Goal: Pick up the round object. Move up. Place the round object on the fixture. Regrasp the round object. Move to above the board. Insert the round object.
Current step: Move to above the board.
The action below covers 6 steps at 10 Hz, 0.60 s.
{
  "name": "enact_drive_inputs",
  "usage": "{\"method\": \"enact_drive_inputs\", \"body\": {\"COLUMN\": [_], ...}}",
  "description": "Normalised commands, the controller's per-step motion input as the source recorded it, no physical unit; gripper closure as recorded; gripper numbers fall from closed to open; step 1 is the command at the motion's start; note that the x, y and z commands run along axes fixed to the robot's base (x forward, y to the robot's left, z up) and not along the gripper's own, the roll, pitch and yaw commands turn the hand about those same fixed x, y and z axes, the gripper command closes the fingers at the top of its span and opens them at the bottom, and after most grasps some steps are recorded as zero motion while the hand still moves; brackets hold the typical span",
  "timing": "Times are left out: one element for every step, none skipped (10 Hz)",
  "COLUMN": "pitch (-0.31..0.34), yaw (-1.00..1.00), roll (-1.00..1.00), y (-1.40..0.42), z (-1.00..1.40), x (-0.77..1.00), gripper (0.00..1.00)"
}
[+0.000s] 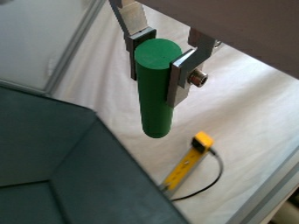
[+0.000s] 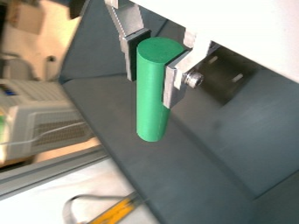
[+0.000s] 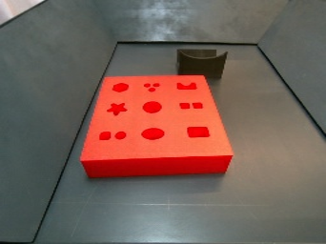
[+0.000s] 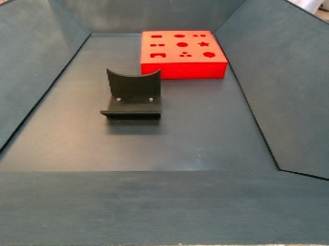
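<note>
In both wrist views, the claw is pinching the green peg near its upper end, the peg hanging down between the silver fingers. In both side views, the red board is lying on the dark surface, with the fixture sitting apart from it; the claw and peg are out of view there.

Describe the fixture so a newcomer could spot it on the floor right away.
Start at the big red board on the dark floor. Just beyond one short end, apart from it, stands the fixture: a small dark block with a curved notch on top, empty while the gripper holds the green peg.
</note>
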Motion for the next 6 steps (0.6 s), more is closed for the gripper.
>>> {"method": "enact_drive_inputs", "body": {"pitch": [-0.046, -0.051, -0.049, -0.044, -0.035, -0.023], "yaw": [-0.16, -0.16, -0.17, -0.18, -0.19, -0.19], "roll": [-1.0, -1.0, -1.0, -1.0, -1.0, -1.0], "y": [-1.0, -1.0, -1.0, -1.0, -1.0, -1.0], "z": [-0.2, -0.2, -0.21, -0.21, -0.21, -0.21], "x": [-0.29, -0.3, -0.31, -0.32, -0.32, -0.33], "gripper": [1.0, 1.0, 1.0, 1.0, 1.0, 1.0]}}
